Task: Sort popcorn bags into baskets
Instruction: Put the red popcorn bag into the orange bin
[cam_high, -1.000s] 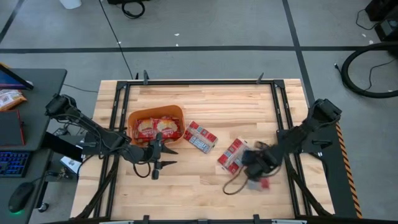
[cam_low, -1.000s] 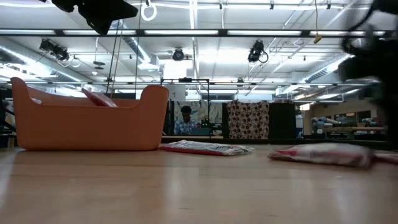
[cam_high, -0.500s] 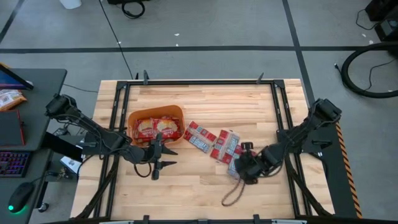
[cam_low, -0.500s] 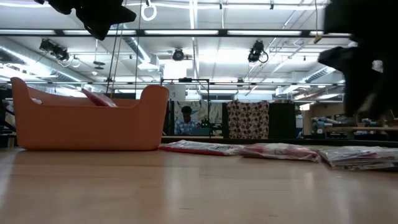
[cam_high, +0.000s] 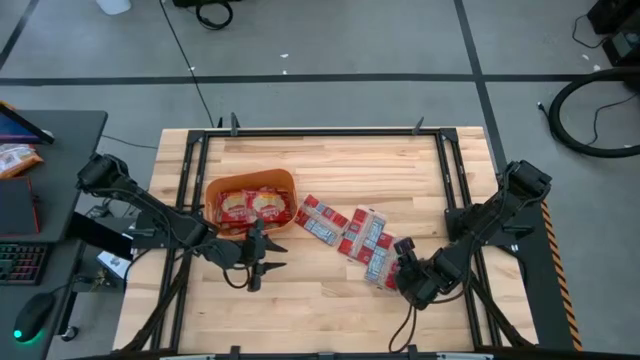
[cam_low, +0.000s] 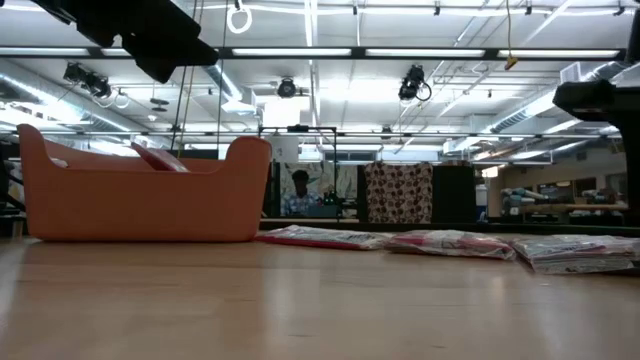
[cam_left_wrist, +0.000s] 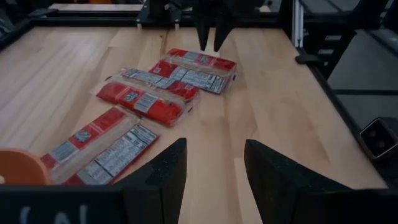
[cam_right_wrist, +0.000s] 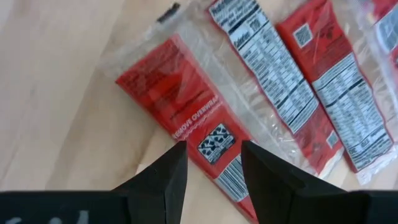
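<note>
Three red-and-white popcorn bags (cam_high: 320, 218) (cam_high: 364, 235) (cam_high: 381, 262) lie flat in a row on the wooden table, right of the orange tub (cam_high: 212, 190), which holds more bags (cam_high: 250, 205). The low view shows the tub (cam_low: 140, 195) and the flat bags (cam_low: 450, 243). My right gripper (cam_high: 403, 266) hangs open, raised over the bag nearest the right edge (cam_right_wrist: 186, 112), touching nothing. My left gripper (cam_high: 270, 255) is open in front of the tub, pointing at the row of bags (cam_left_wrist: 152, 99).
Black frame rails (cam_high: 455, 180) border the table on its sides. Bare wood lies along the far edge (cam_high: 330, 155) and the near edge (cam_high: 320, 315). A person (cam_low: 298, 190) shows far off in the room behind the table.
The bags by my right gripper now lie side by side, one shifted toward the tub. My right gripper has risen and drawn back toward the near right corner.
</note>
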